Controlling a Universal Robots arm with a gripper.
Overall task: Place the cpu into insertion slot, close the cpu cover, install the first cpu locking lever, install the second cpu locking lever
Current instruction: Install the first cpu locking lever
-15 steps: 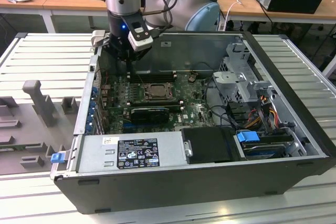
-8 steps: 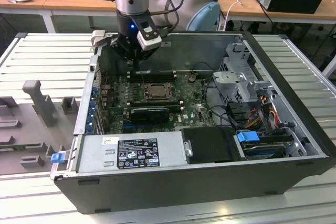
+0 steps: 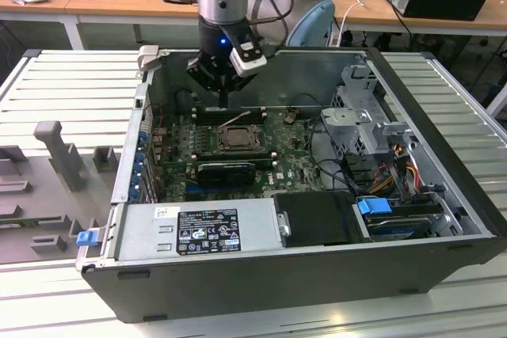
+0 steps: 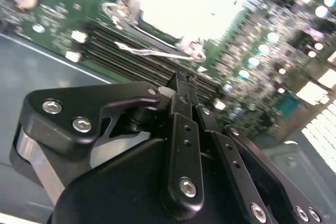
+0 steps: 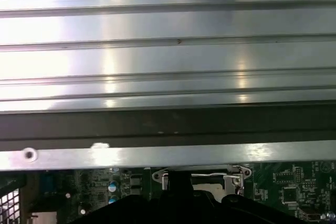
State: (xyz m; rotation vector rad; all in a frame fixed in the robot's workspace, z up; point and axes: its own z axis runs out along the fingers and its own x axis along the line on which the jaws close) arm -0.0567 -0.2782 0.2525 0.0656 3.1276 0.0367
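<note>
Broadly, a slatted metal counter [image 3: 63,77] under an open computer case [image 3: 301,271], with a grey power supply [image 3: 150,231] along the six o'clock wall in the exterior view. Next, the tool [image 3: 224,97] over the green board [image 3: 297,168], at twelve o'clock of the insertion slot [image 3: 235,138], fingers pressed together with nothing seen between them. Around the slot, the cpu cover [image 4: 128,6] apparently down, and inside its window a pale square, most likely the cpu [image 4: 178,3] already seated. Just beside the tips in the second wrist view, a thin wire locking lever [image 4: 157,52], seemingly not latched. Probably lever work in hand: best to meet the wire near its free end, push steadily down, then sideways under the catch, and keep clear of the memory slots [image 4: 121,45] beneath. Lastly, a dark label [image 3: 207,232] on the supply, its print not read off.
</note>
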